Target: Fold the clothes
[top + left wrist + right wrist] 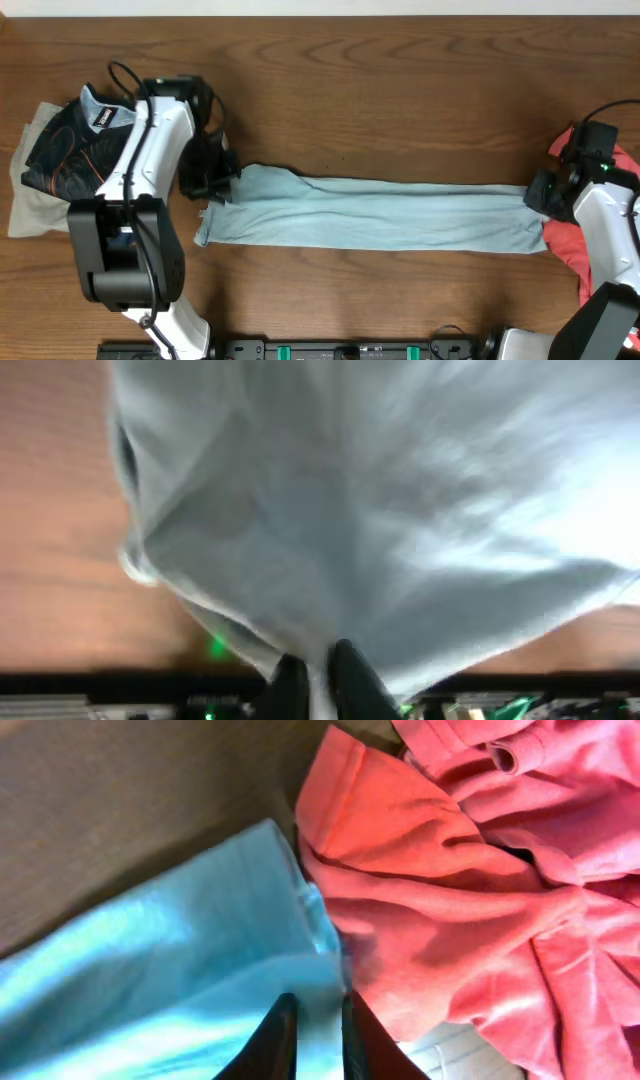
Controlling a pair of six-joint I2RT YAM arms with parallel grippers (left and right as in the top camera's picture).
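Long pale blue garment (380, 215) stretched flat, crosswise.

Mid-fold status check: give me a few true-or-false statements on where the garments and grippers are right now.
1. The light blue garment lies stretched out between the left gripper and the right gripper. True.
2. The pink garment sits at the left end of the table. False: it lies at the right end, against the light blue garment's end.
3. The left gripper is shut on the light blue garment. True.
4. The dark patterned garment lies on the light blue garment. False: it sits apart at the left, on a beige cloth.
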